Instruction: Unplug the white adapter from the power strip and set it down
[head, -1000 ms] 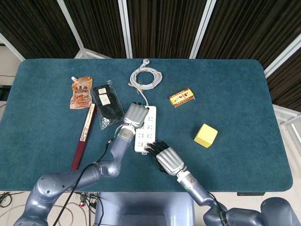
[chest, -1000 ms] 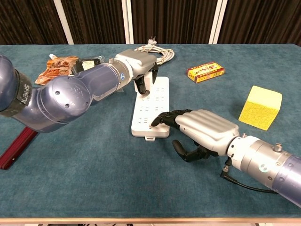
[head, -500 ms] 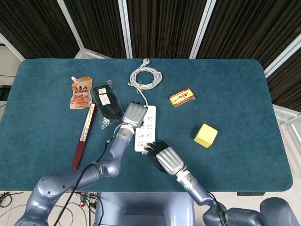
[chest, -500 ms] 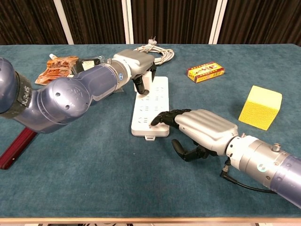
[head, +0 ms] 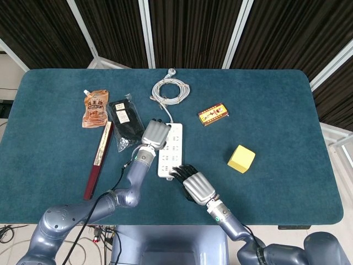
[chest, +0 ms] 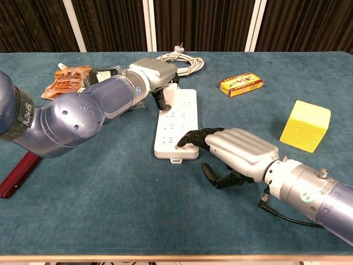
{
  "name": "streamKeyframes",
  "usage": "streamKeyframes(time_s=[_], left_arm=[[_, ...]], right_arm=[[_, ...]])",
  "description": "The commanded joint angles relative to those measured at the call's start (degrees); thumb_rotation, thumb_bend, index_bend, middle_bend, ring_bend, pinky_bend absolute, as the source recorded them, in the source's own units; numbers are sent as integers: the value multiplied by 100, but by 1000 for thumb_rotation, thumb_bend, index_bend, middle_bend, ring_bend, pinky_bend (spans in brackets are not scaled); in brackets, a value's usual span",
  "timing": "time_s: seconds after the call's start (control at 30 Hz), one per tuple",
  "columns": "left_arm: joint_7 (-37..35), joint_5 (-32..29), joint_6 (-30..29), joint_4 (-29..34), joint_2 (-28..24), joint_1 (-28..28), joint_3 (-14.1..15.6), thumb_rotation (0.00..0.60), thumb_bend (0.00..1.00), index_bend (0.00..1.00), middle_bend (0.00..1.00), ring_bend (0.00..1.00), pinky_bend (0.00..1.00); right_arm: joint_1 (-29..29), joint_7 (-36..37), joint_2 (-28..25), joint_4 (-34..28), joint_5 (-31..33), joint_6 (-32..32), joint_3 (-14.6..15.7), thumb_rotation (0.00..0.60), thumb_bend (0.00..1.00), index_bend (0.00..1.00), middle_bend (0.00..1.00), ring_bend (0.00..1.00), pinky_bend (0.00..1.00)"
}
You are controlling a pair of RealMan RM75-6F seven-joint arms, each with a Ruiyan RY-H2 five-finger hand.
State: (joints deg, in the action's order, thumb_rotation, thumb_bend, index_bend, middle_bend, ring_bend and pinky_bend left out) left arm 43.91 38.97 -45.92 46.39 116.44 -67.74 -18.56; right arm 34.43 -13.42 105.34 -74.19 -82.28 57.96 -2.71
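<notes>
1. White rectangular plastic power strip [chest: 175,122] lies lengthwise near the table's middle; its grey cord runs to a coiled bundle [head: 171,90] at the far side
2. White adapter: cannot tell where it sits; the left hand covers the strip's far left corner
3. Left hand [chest: 157,74] over that corner, fingers curled down; what they hold is hidden
4. Right hand [chest: 234,150] at the strip's near right edge, dark fingertips [chest: 185,139] resting on it, holding nothing
5. Yellow foam cube [head: 241,159] well apart, right
</notes>
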Motion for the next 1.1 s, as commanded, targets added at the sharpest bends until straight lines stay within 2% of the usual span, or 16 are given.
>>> streamKeyframes(time_s=[0.03,0.27,0.57,1.1], left_arm=[[-59,74,-54,-51,45,-2,-21,600,402,675,739,351,388],[-99,158,-103,-104,67,28,-60,600,432,757,836,426,430],[-197,260,-98,-74,54,57,-127,600,451,773,853,598,652],[-413,343,-99,-94,118,41,-288,600,451,779,875,645,726]], right_arm=[[-4,-4,-4,1,5,-2,-1,600,761,175,195,149,151],[-15,13,-7,1,16,-17,5,600,762,178,195,149,151],[-15,-23,4,-17,15,-27,8,600,762,179,195,149,151],[-19,-59,-28,-63,35,-45,-3,600,762,179,195,149,151]])
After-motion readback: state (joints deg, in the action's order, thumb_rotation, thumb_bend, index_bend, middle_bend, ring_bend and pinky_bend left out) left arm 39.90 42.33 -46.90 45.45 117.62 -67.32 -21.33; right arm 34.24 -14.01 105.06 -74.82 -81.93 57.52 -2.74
